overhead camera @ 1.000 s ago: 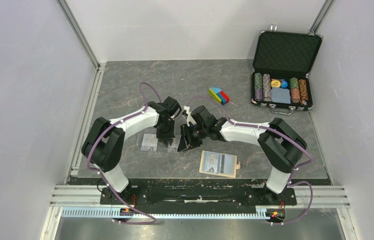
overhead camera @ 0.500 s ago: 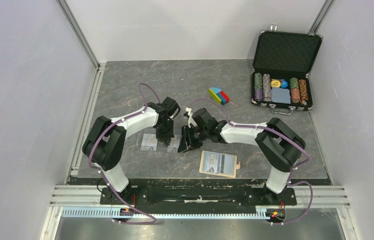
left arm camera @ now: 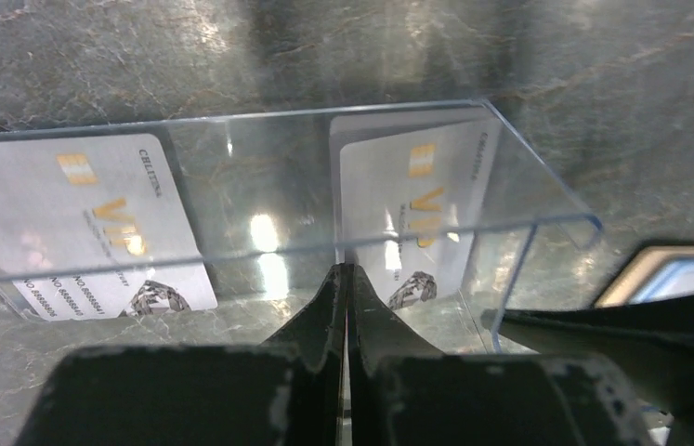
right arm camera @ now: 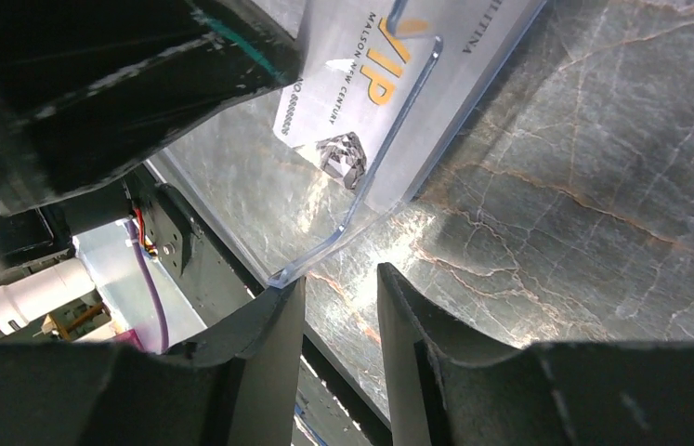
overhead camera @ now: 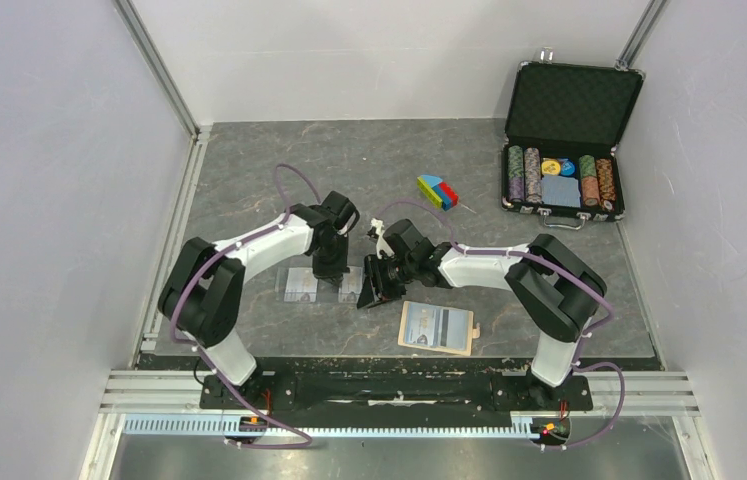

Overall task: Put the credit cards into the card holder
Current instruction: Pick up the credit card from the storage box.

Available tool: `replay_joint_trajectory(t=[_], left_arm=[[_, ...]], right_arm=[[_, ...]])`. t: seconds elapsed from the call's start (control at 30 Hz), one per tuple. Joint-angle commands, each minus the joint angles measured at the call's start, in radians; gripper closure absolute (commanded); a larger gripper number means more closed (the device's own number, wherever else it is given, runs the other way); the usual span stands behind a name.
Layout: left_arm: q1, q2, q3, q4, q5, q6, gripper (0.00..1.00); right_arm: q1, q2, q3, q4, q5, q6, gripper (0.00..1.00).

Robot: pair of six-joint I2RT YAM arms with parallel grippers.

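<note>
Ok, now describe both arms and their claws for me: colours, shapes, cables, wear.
Both arms match: the left arm and right arm have white links between bulky black joints. A purple cable runs along each, looping free near the wrist. The left claw and right claw are black, each with two tapering fingers, and the paint is scuffed grey along the edges.

Credit cards [left arm camera: 73, 223] side by side on table [overhead camera: 249, 170]; card holder [overhead camera: 436, 327] right, nearer.
</note>
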Motion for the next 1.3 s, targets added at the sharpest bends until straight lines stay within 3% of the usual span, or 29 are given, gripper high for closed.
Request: replay_joint_trajectory(t=[0.0, 0.23, 0.47, 0.7, 0.87, 1.0, 1.27], left_arm=[[-0.018, -0.081, 0.014, 0.033, 0.061, -0.023, 0.98], [-0.023, -0.104, 0.018, 0.043, 0.102, -0.029, 0.97], [-0.023, -0.141, -0.007, 0.123, 0.202, -0.050, 0.91], [-0.023, -0.087, -0.029, 0.128, 0.190, -0.053, 0.87], [-0.025, -0.047, -0.043, 0.122, 0.161, -0.053, 0.88], [-0.025, -0.058, -0.040, 0.114, 0.144, -0.049, 0.98], [-0.024, -0.263, 0.018, -0.001, 0.036, 0.002, 0.98]], right_arm=[[-0.001, 0.007, 0.003, 0.029, 0.006, -0.001, 0.64], [-0.002, 0.001, -0.001, 0.019, 0.010, -0.007, 0.64], [-0.002, -0.008, -0.006, 0.015, 0.017, -0.013, 0.64], [-0.002, -0.015, -0.010, 0.016, 0.023, -0.017, 0.64], [-0.001, -0.029, -0.013, -0.021, 0.034, -0.030, 0.64], [-0.003, -0.048, -0.009, -0.037, 0.041, -0.037, 0.63], [-0.012, -0.166, 0.012, -0.105, 0.093, -0.064, 0.60]])
